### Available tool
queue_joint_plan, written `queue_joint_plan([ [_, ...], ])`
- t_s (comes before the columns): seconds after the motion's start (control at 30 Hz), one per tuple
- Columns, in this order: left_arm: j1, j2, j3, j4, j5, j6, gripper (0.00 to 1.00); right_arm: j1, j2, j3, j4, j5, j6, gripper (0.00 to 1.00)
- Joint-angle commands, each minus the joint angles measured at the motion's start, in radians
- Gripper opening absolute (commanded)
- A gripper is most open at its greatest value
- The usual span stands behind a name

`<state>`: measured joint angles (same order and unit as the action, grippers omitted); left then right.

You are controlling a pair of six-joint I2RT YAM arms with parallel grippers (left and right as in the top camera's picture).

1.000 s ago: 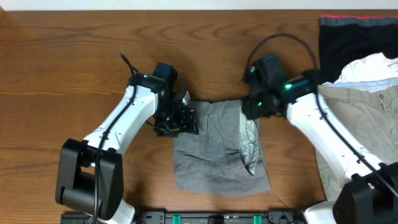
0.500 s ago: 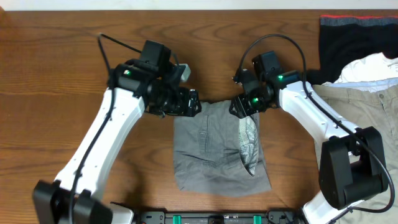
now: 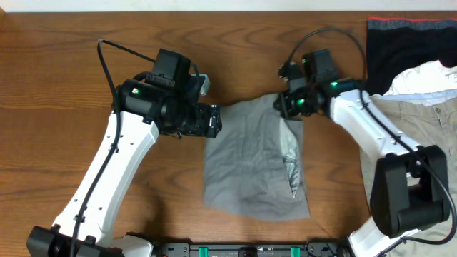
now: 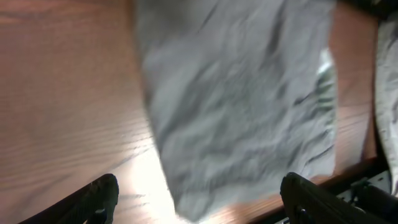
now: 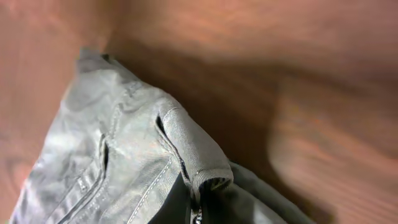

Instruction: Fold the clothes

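The right gripper (image 3: pixel 290 107) has moved up the table (image 3: pixel 57 71) and pinched shut on the top right corner of the grey shorts (image 3: pixel 250 164), which lie flat between the arms; the left gripper (image 3: pixel 213 121) stands wide beside their top left corner

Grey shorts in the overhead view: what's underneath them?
Bare wooden table shows on every side of the grey shorts, so they lie on it. A paler lining peeks out along one edge. Anything between cloth and tabletop is covered.
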<state>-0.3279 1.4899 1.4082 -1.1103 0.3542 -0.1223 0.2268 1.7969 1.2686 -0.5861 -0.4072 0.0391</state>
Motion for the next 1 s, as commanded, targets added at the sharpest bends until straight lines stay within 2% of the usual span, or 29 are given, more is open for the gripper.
queue_joint_plan([
  [0.0,0.011,-0.007,0.017,-0.026,-0.061,0.017,0.85,-0.044,-0.016,0.126,-0.018,0.033,0.023,0.01],
  [0.27,0.134,-0.038,0.048,-0.05,-0.061,-0.018,0.84,0.036,-0.015,0.306,-0.056,-0.085,0.021,0.01],
  [0.6,0.349,-0.173,0.077,-0.071,-0.064,-0.009,0.85,0.299,0.034,0.309,0.148,-0.095,0.044,0.01],
  [0.83,0.41,-0.234,0.077,-0.1,-0.08,-0.005,0.85,0.435,0.071,0.309,0.25,-0.098,0.046,0.03],
  [0.9,0.41,-0.234,0.077,-0.101,-0.079,-0.005,0.85,0.451,0.071,0.309,0.243,-0.09,0.045,0.08],
  [0.97,0.41,-0.231,0.077,-0.1,-0.079,-0.005,0.85,0.454,0.07,0.309,0.226,-0.056,0.046,0.24],
])
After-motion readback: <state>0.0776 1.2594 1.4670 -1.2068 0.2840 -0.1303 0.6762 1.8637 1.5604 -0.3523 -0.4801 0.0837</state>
